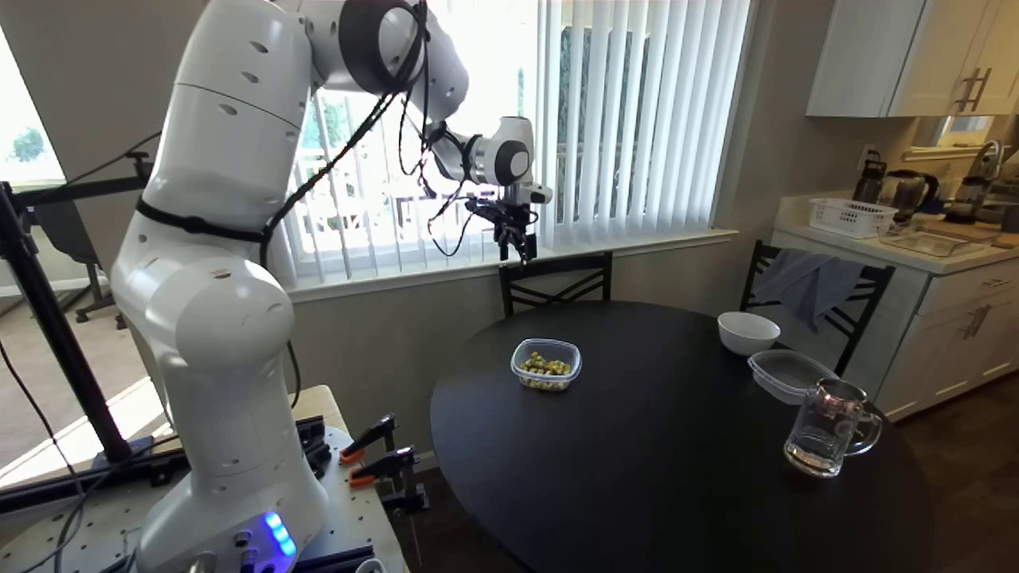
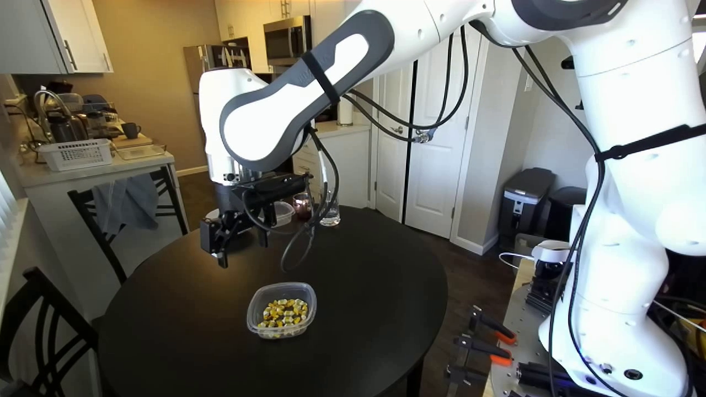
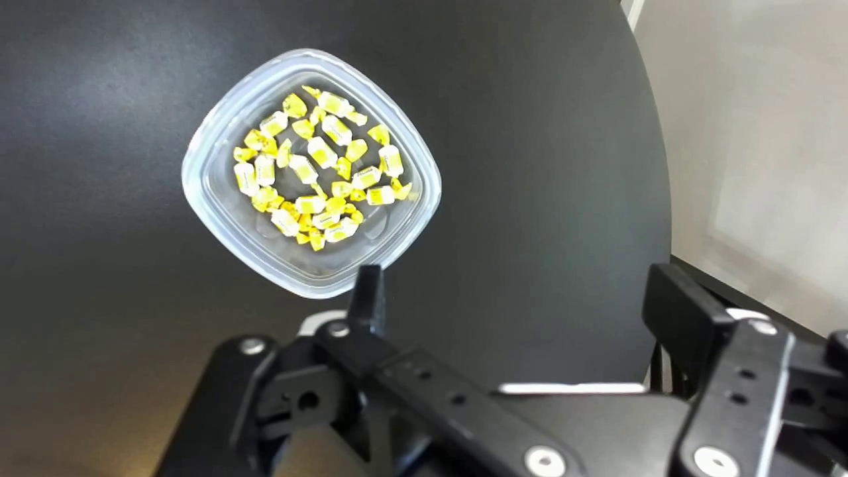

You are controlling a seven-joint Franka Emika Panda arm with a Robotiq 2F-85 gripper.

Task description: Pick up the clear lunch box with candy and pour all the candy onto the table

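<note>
The clear lunch box stands upright on the dark round table, in both exterior views (image 1: 548,378) (image 2: 284,291) and the wrist view (image 3: 318,285). The table shows in all views (image 1: 637,446) (image 2: 375,298) (image 3: 543,165). The yellow and white wrapped candy lies inside the box, in all views (image 1: 545,364) (image 2: 284,313) (image 3: 322,156). My gripper is open and empty, with fingers wide apart, in all views (image 1: 517,251) (image 2: 242,251) (image 3: 515,281). It hangs above the table, apart from the box. In the wrist view the box is above and left of the fingers.
A white bowl (image 1: 747,333), an empty clear container (image 1: 788,374) and a glass mug (image 1: 824,434) stand at the table's side away from the robot base. A reddish glass (image 2: 302,207) is there too. Chairs stand by the window (image 1: 557,278) and the counter (image 1: 868,278).
</note>
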